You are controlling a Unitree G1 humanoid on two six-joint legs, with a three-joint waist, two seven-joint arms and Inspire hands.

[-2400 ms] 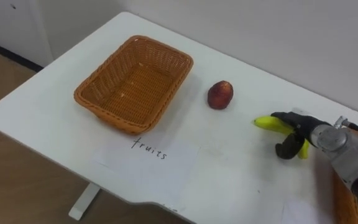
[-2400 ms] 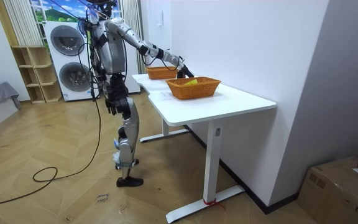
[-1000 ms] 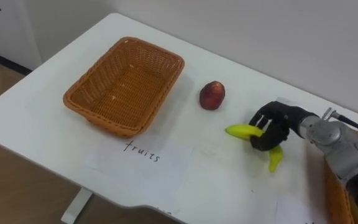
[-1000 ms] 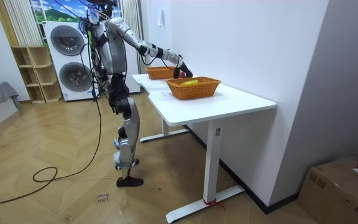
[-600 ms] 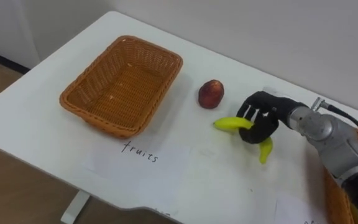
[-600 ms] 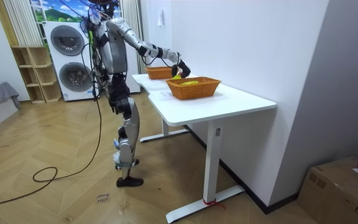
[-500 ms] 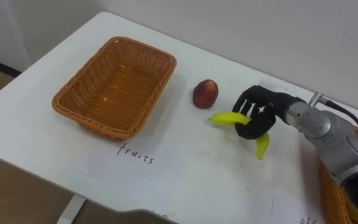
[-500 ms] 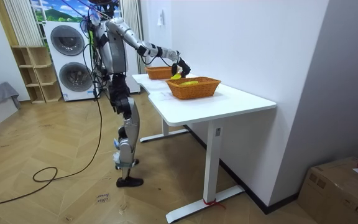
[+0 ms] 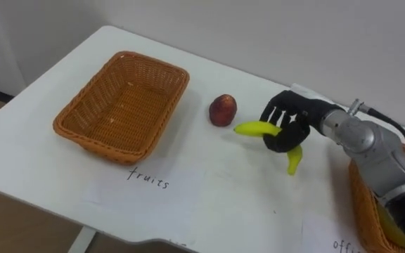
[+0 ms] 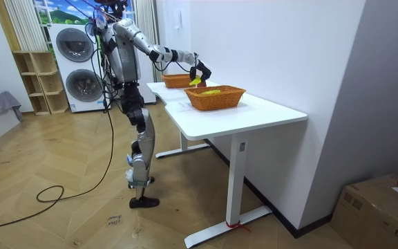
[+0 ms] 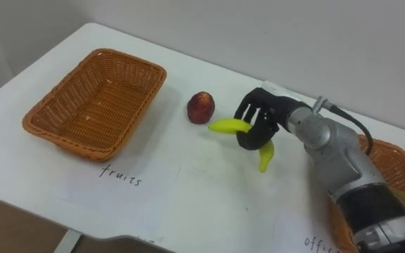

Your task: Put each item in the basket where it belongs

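- Right hand (image 9: 287, 128) at 3 o'clock of the left eye view, at the end of an arm reaching in from 4 o'clock.
- Dark fingers (image 9: 276, 116) curled tight round a banana (image 9: 253, 129), thumb closed under it.
- Banana gripped at its middle: one yellow end poking out toward 9 o'clock, the other hanging down toward 6 o'clock below the fist.
- Hand and banana raised clear of the white table (image 9: 216, 200), with a faint shadow beneath.
- Red round fruit (image 9: 222, 110) lying on the table top at 10 o'clock of the hand, near the banana's tip but apart from it.
- Wicker basket (image 9: 76, 123) further toward 9 o'clock, well apart from the red fruit, nothing in it.
- Sheet of paper with handwriting (image 9: 150, 184) flat on the table at 6 o'clock of that basket, just beside its near rim.
- Second wicker basket (image 9: 361, 204) cut off at 4 o'clock of the view, beside the right forearm, with another handwritten sheet (image 9: 325, 239) at its 8 o'clock.
- In the room view, standing upright at the table's long side, right arm stretched out over the top between the two baskets.
- Something yellow (image 10: 211, 91) lying in the nearer basket there, too small to identify.
- Washing machines (image 10: 74, 66) stacked at 10 o'clock of the room view behind the robot, with a wooden shelf (image 10: 36, 83) at their 9 o'clock.
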